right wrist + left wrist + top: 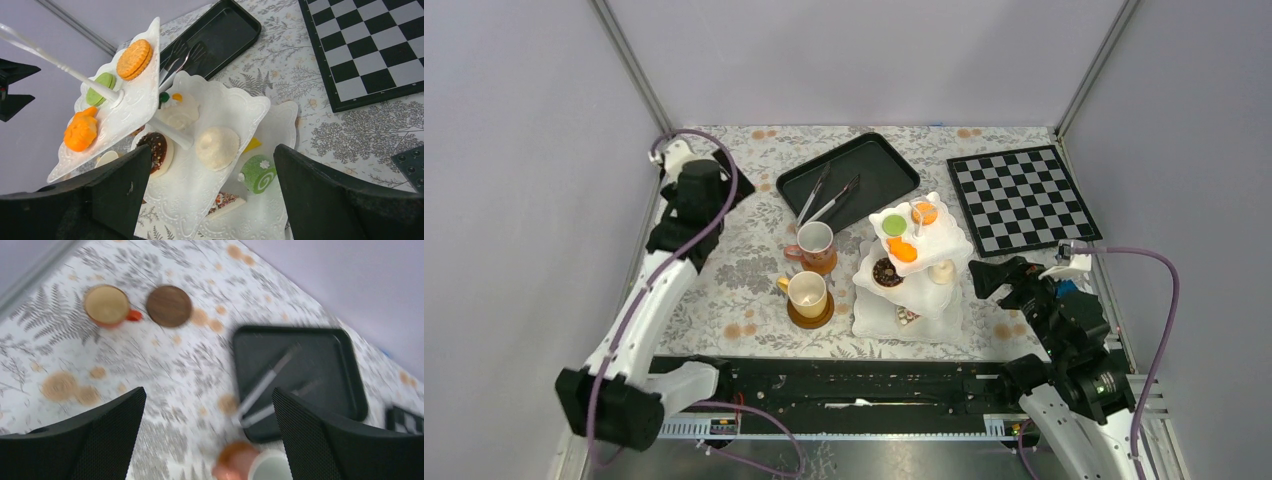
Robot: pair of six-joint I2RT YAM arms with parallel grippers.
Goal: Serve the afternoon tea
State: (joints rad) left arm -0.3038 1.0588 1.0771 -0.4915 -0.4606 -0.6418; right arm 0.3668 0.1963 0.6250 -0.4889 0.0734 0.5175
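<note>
The white three-tier stand [946,238] stands mid-table with toy cakes and macarons on every tier. In the right wrist view the stand [200,185] shows an orange macaron [133,59], a chocolate doughnut [156,150] and a green roll cake [257,172]. My right gripper [992,282] is open and empty beside the stand's right side [212,200]. A yellow cup [807,293] and a white-pink cup [815,240] each sit on a saucer left of the stand. My left gripper [724,185] is open and empty above the far left table [207,440]. Below it lie another cup [106,305] and a bare brown saucer [169,306].
A black tray [879,165] with silver tongs [827,197] lies behind the cups; the tray also shows in the left wrist view [320,365]. A chessboard [1022,197] lies at the back right. Frame posts rise at the table's back corners.
</note>
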